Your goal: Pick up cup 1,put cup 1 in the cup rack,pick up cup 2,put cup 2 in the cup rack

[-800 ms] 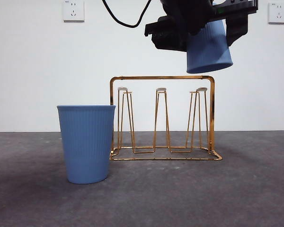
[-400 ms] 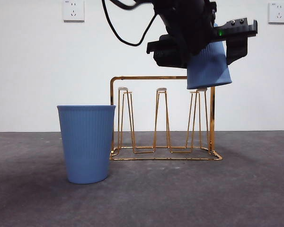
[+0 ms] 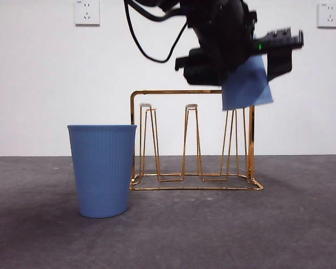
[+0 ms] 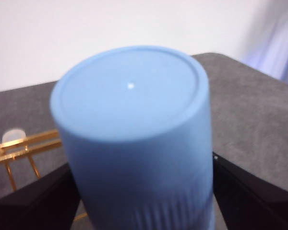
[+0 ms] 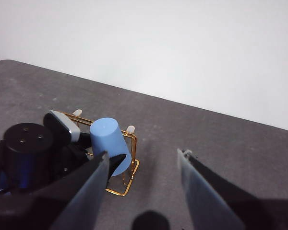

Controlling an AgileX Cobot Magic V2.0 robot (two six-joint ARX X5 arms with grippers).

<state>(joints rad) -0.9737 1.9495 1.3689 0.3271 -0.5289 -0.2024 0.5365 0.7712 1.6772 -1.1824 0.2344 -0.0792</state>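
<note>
My left gripper is shut on a blue ribbed cup, held upside down and a little tilted. The cup's rim covers the top of the right-hand peg of the gold wire cup rack. In the left wrist view the cup's flat bottom fills the picture between my two jaws, with a rack peg behind it. From the right wrist view, the cup leans over the rack's end. A second blue cup stands upright on the table left of the rack. My right gripper is open and holds nothing, well away from the rack.
The dark grey table runs to a white wall with two sockets. A black cable loops from the left arm above the rack. The rack's left and middle pegs are bare.
The left gripper has come down with the upside-down cup. The cup's rim has gone from above the rack's top bar to below it, over the right peg.
</note>
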